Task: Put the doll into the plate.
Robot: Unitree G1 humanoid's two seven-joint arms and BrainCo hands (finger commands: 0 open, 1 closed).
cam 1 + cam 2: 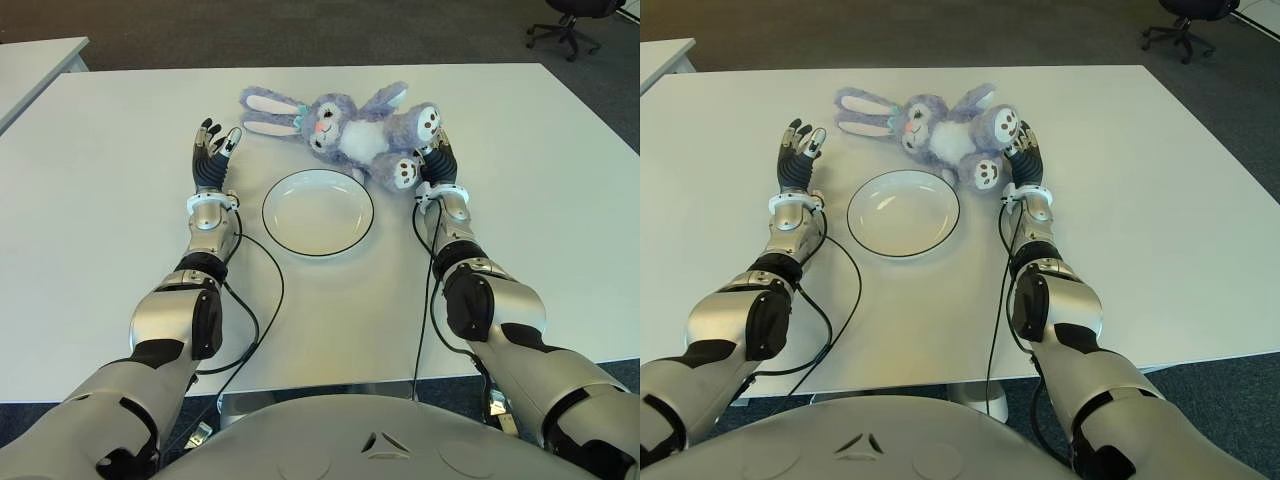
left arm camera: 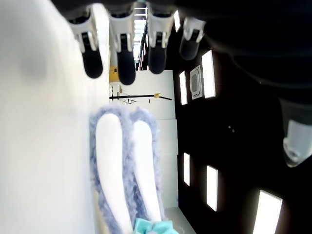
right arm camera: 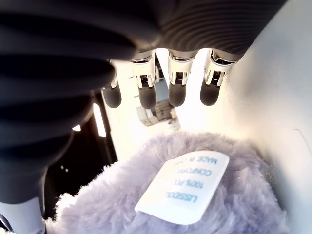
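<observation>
Two hands flank the doll on the table, and neither has a grip on it. Our right hand sits just beside the doll's feet, fingers straight and spread above the purple fur and its sewn-in label; whether the palm touches the fur we cannot tell. Our left hand shows on the far side of the toy, near the tips of its long ears, fingers likewise extended and holding nothing.

The doll lies on its back just beyond the plate, ears toward our left and feet toward our right, one foot close to the plate's far rim. The plate holds nothing.

We judge this to be the reach, with the grasp not yet made. Next, we think, the right hand needs to close on the feet or body, perhaps with the left steadying the head end, then lift the soft toy clear and bring it back over the rim.
</observation>
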